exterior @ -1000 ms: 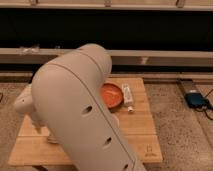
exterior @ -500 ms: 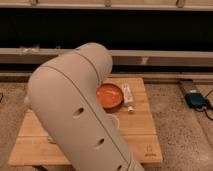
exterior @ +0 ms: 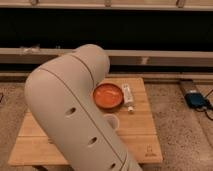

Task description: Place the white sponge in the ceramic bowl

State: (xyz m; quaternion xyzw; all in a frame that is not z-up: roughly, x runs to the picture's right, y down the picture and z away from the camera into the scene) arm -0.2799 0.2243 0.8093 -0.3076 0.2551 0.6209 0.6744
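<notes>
The orange-red ceramic bowl point(exterior: 108, 96) sits on the wooden table point(exterior: 140, 132), right of centre toward the back. My large white arm point(exterior: 70, 110) fills the left and middle of the view and hides much of the table. The gripper is not in view; it is hidden behind the arm or out of frame. The white sponge is hidden or out of view.
A slim white tube point(exterior: 127, 95) lies just right of the bowl. A pale translucent cup point(exterior: 111, 121) stands in front of the bowl, partly behind the arm. A blue and black device point(exterior: 196, 100) lies on the floor at right. A dark shelf wall runs behind.
My arm has shifted left across the view, uncovering more of the bowl and the cup in front of it.
</notes>
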